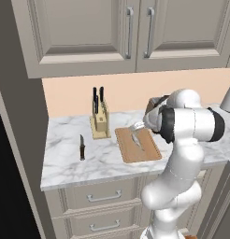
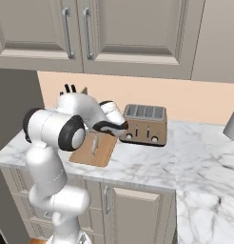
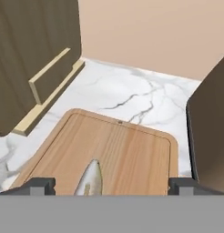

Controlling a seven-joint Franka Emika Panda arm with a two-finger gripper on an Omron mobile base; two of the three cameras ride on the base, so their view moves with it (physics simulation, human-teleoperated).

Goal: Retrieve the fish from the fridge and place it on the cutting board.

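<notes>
Wood, block: knife block stands left of the board, black handles upright; a loose knife lies further left on the marble counter.
Board: light-brown wood, darker rim, flat on the counter between block and toaster.
Fish, position: lying on the board, lengthwise, near its middle.
Fish, look: slender, silvery-grey, pointed end, far shorter than the board.
Fish, handling (judged): light, probably slick and somewhat soft; best taken across mid-body, where it is widest, with modest squeeze.
Gripper: above the board's middle-to-far part; fingers spread wide, the fish between them and touching neither, so released.
Task state (judged): placement looks done; only pulling clear remains.
</notes>
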